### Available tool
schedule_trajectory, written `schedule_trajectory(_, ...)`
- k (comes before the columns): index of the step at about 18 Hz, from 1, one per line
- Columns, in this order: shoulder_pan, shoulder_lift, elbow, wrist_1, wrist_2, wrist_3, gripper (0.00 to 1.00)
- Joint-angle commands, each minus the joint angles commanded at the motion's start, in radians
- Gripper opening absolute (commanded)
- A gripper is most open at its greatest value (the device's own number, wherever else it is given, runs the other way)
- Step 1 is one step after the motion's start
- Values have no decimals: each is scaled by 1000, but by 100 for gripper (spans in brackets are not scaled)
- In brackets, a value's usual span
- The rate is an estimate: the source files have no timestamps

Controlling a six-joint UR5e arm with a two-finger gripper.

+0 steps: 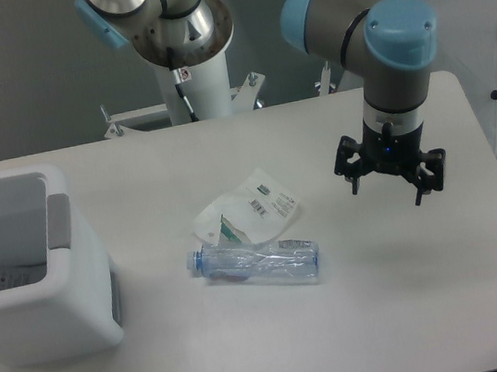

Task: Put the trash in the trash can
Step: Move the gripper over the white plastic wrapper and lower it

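The gripper (387, 188) hung open and empty at right of centre. The wrapper (248, 212) and bottle (255, 263) lay touching mid-frame on the table (255, 353), well apart from the trash can (31, 265) at left.

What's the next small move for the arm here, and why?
Probably shift the end effector left and down toward the wrapper. It hangs open and empty above the table, right of both trash pieces. The wrapper and the bottle lie on the table; the trash can is at far left.
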Motion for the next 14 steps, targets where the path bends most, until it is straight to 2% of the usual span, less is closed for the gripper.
schedule_trajectory(7, -8, 5, -28, 2, 6, -9, 100)
schedule_trajectory(10, -12, 17, -96, 17, -3, -12, 100)
schedule_trajectory(12, -14, 60, -152, 49, -9, -26, 100)
schedule_trajectory(14, -40, 92, -184, 52, -15, -17, 100)
